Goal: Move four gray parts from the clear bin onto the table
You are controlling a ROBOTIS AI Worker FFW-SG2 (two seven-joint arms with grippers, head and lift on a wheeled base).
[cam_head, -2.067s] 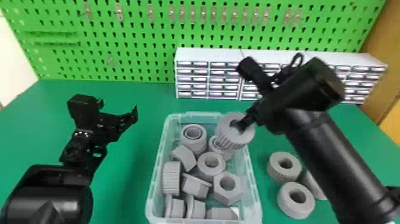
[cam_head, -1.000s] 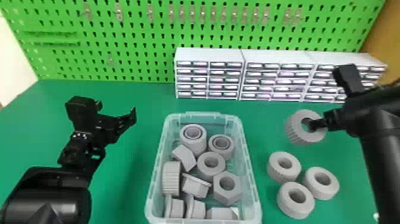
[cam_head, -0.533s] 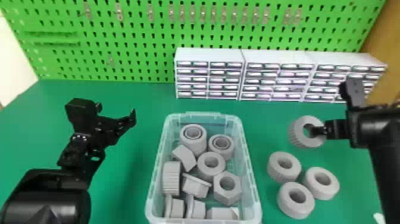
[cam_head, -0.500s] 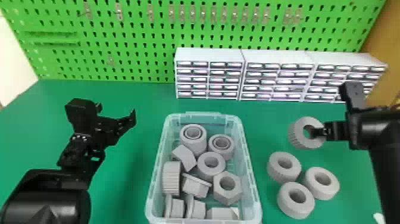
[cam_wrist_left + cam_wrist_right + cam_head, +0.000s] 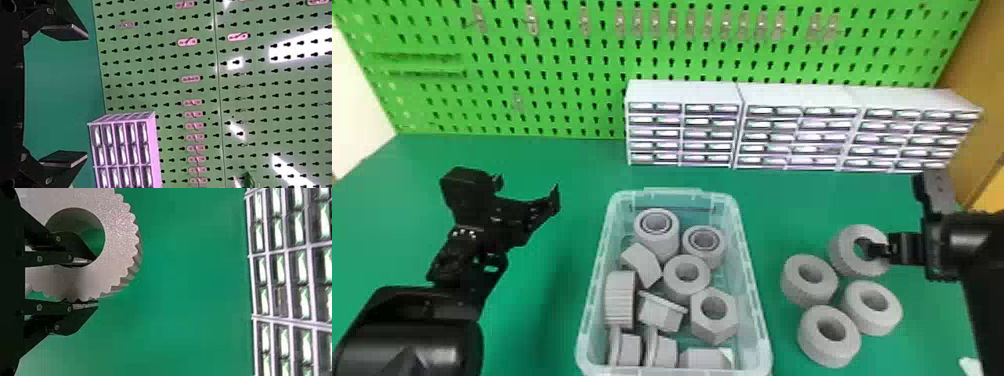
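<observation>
Right black gripper (image 5: 95,282) clamps thick gray toothed ring (image 5: 842,252) by its wall, right of clear plastic bin (image 5: 751,275). Tilted release, or fingertip catching the bore, could knock nearby smooth gray rings (image 5: 827,352). Left black gripper (image 5: 86,97): empty, wide open.

No legible text, labels, brands, numbers or signs in any view: head, left wrist or right wrist, nothing readable.
</observation>
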